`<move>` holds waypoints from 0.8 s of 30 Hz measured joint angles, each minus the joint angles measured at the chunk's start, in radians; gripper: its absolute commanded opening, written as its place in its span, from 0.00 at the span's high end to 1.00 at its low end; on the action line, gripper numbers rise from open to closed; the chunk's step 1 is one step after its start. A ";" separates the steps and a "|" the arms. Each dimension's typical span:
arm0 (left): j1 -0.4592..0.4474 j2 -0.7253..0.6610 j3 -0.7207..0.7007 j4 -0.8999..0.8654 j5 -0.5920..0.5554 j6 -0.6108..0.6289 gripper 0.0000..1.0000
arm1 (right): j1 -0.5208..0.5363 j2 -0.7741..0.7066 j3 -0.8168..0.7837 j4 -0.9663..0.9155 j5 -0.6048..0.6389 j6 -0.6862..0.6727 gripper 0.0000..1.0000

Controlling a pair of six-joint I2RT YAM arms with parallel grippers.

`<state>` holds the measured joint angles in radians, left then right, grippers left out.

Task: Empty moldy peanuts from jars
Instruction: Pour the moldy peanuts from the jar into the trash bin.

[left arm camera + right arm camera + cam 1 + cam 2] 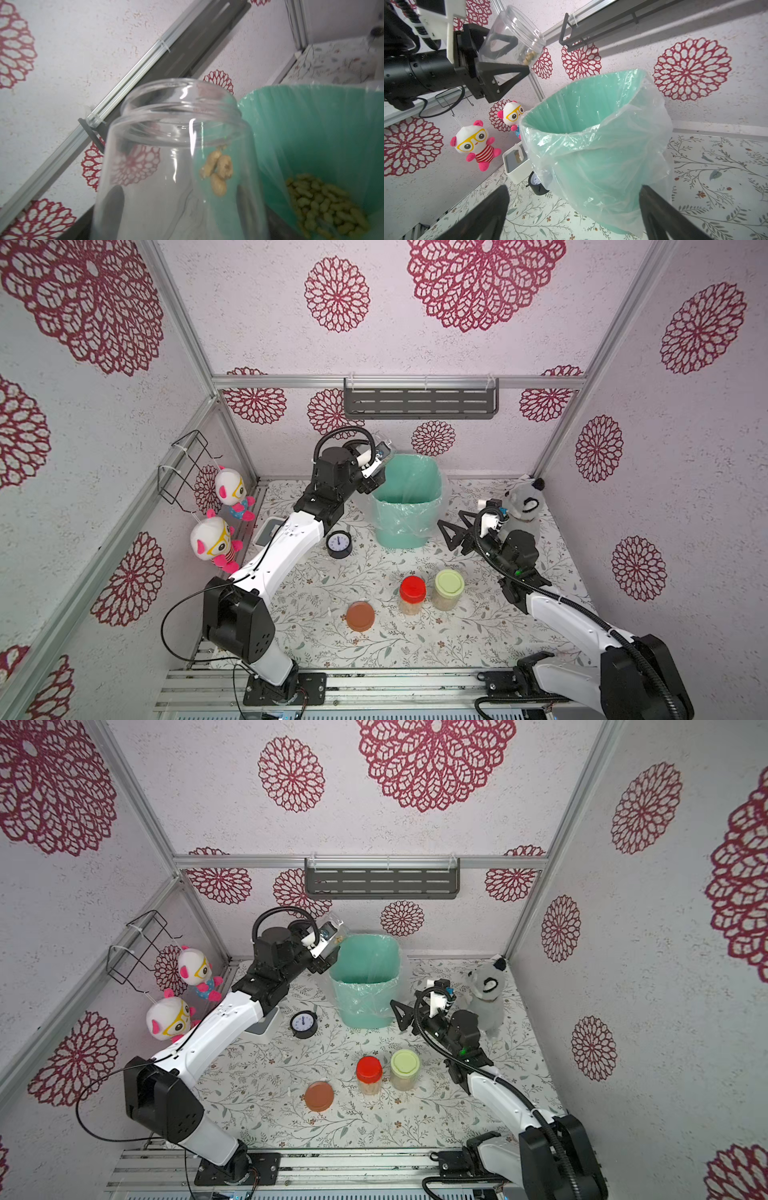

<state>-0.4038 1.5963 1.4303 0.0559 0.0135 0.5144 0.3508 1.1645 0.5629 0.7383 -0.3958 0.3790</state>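
Observation:
My left gripper [374, 472] is shut on a clear lidless jar [176, 145], held tilted with its mouth toward the teal bin [399, 526]. A few peanuts [218, 172] cling inside near the neck, and a heap of peanuts [324, 207] lies in the bin's plastic liner. The same jar [512, 35] shows above the bin's rim. A red-lidded jar [412, 595] and a pale green-lidded jar [448, 589] stand upright on the table, both with peanuts inside. A brown-orange lid [360, 616] lies flat to their left. My right gripper [453, 526] is open and empty, just right of the bin.
A small black clock [339, 544] and a white box [266, 531] sit left of the bin. A grey plush [523, 506] stands at the back right. Two plush dolls [228, 489] and a wire basket [187, 468] hang on the left wall, a dark shelf [419, 400] on the back wall.

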 measured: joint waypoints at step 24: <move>0.093 -0.023 0.078 -0.089 0.259 -0.210 1.00 | 0.026 0.035 0.037 -0.004 -0.035 -0.004 0.01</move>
<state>-0.3103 1.5730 1.5085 -0.0326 0.2729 0.3042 0.3767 1.1995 0.6003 0.7345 -0.4313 0.3748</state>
